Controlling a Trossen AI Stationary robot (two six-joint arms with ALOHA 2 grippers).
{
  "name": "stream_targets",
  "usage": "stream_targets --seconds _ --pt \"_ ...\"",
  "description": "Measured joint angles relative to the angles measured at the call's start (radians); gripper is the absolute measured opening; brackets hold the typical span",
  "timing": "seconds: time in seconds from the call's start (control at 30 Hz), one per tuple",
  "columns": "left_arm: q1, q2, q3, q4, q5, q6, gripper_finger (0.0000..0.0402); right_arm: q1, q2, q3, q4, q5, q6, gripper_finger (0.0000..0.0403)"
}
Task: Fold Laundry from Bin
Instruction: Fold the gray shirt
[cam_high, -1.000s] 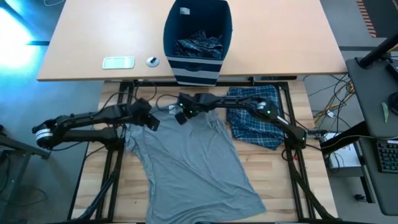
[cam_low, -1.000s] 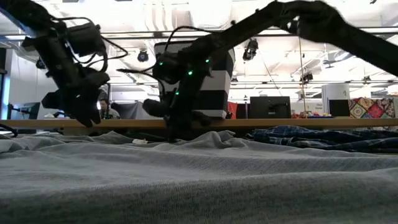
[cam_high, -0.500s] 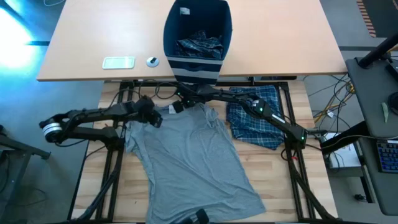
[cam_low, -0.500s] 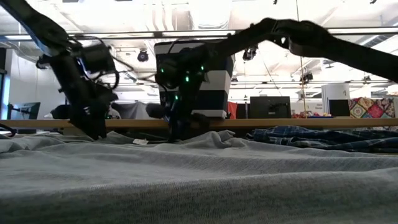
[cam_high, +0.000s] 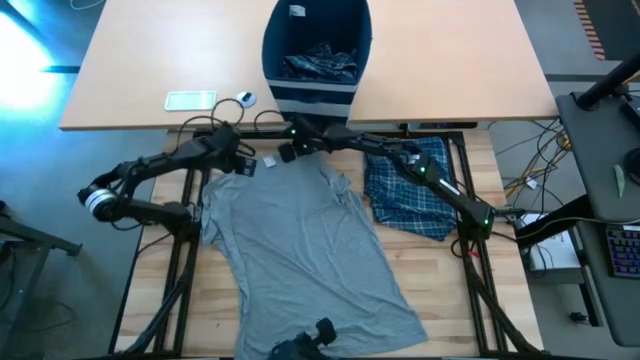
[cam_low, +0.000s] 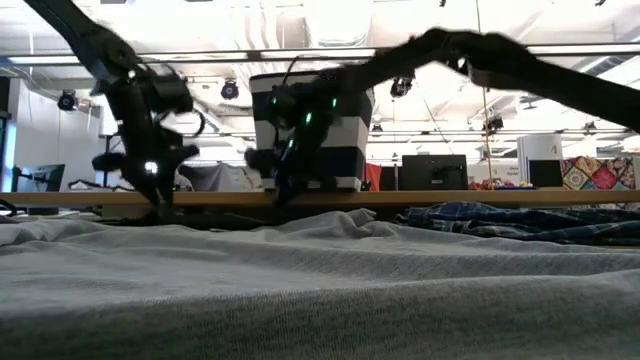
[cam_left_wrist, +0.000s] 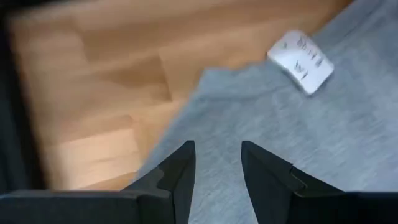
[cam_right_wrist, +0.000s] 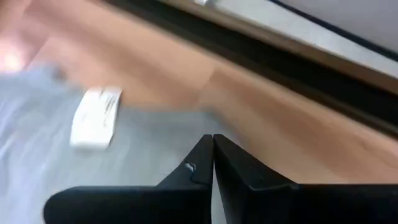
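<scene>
Both pincers shifted binward; T-shirt (cam_high: 300, 250) collar grip seemingly hidden.

high view looks straight down; low view looks level across the shirt (cam_low: 320, 290); both wrist views, close, share its tag (cam_left_wrist: 301, 53).

From the high view I read even, diffuse overhead light on the tabletop (cam_high: 450, 60), with only soft shadows under the arms and a bright cyan glare patch (cam_high: 25, 45) at the upper left corner of the picture. In the low view the ceiling lights (cam_low: 330, 20) are overexposed, both arms stand as dark backlit silhouettes, and the grey T-shirt (cam_low: 320, 290) nearest the lens is out of focus. Both wrist views show motion blur: in the left one the white label (cam_left_wrist: 301, 53) is smeared, and in the right one the wood grain is streaked.
</scene>
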Motion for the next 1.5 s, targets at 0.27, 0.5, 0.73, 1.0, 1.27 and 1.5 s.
stream_targets --seconds 0.27,0.5,0.73,1.0,1.27,1.5 --pt "-0.099 -0.125 -0.108 -0.039 0.110 -0.134 0.0115 0.054 -0.099 0.000 -0.490 -0.048 -0.190 0.0009" --pt "-0.114 -0.021 -0.195 0.119 0.059 -0.226 0.0115 0.085 -0.045 -0.041 -0.507 -0.052 -0.292 0.0009" --pt "-0.072 0.095 -0.101 0.027 -0.039 -0.131 0.0115 0.018 0.009 -0.060 -0.283 -0.007 -0.341 0.0009" --pt "-0.071 0.084 0.037 -0.129 -0.072 -0.066 0.0115 -0.036 -0.024 -0.009 -0.386 -0.021 -0.500 0.0009" --pt "-0.150 -0.042 0.018 -0.142 0.013 -0.092 0.0115 -0.046 -0.083 -0.016 -0.653 -0.166 -0.555 0.0009" --pt "-0.260 -0.036 -0.100 0.016 0.051 -0.241 0.0115 -0.058 -0.070 -0.170 -0.401 -0.204 -0.473 0.0009"
